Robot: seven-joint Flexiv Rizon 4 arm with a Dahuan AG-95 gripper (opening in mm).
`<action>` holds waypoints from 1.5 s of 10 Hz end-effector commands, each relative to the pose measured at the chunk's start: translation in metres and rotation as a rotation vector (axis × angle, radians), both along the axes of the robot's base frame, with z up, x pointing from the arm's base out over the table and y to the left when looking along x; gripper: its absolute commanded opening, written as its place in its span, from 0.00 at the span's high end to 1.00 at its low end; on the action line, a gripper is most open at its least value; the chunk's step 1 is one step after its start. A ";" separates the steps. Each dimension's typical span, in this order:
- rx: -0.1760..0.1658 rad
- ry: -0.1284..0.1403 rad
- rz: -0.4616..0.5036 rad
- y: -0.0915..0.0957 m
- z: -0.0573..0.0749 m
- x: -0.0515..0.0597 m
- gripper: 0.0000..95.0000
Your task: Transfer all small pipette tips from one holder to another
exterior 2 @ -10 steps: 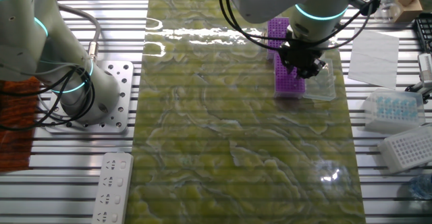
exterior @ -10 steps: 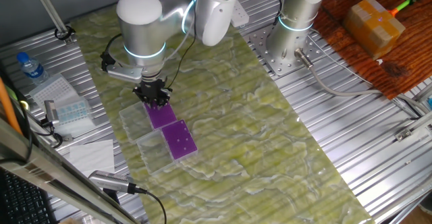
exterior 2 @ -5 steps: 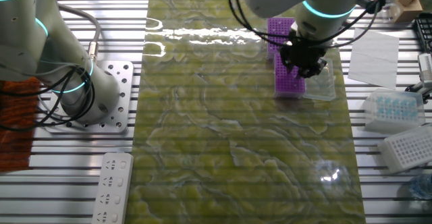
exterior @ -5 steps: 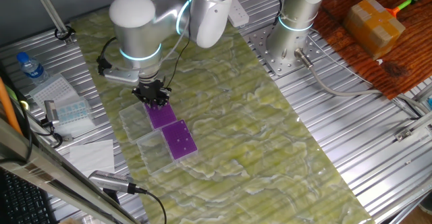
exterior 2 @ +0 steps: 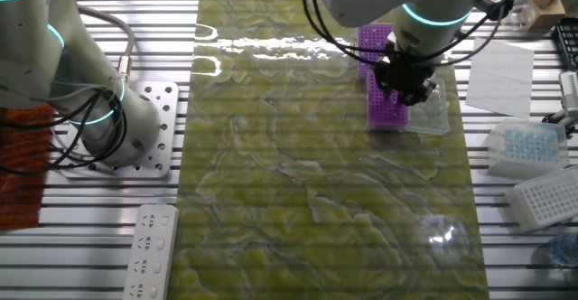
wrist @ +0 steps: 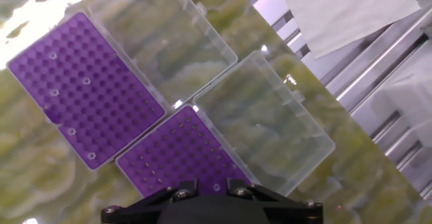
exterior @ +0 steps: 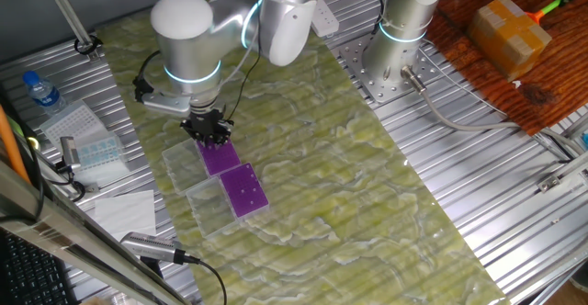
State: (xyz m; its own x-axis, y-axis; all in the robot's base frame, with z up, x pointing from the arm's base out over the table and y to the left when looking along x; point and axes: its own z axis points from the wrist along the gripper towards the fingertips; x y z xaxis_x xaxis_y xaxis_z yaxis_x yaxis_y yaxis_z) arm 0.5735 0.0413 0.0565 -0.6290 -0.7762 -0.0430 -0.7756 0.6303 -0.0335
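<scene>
Two purple racks lie side by side on the green mat, each with an open clear lid. One rack (wrist: 84, 92) holds several small pipette tips (wrist: 86, 81), seen as white dots; it also shows in one fixed view (exterior: 244, 193). My gripper (wrist: 211, 185) hovers low over the other rack (wrist: 172, 153), jaws apart. One tip (wrist: 215, 187) stands in that rack right between my fingers (wrist: 185, 182), with purple showing on both sides of it. The fixed views show the gripper (exterior: 210, 137) (exterior 2: 404, 90) above this rack (exterior: 219, 158) (exterior 2: 386, 112).
The clear lids (wrist: 266, 116) (exterior: 209, 211) lie beside the racks. A pale blue tip box (exterior: 96, 151) (exterior 2: 524, 145), a white rack (exterior 2: 546, 199), a water bottle (exterior: 41, 92) and paper (exterior 2: 501, 65) sit off the mat. A second arm's base (exterior: 395, 57) stands on the metal table.
The arm's upper body swayed slightly left and to the front. The gripper stays over the same rack at about the same height.
</scene>
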 end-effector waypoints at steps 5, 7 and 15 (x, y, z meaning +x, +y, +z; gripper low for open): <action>0.006 -0.007 -0.003 0.001 -0.007 0.005 1.00; 0.004 -0.004 -0.005 0.001 -0.007 0.005 1.00; 0.012 0.073 -0.124 0.042 0.050 -0.018 1.00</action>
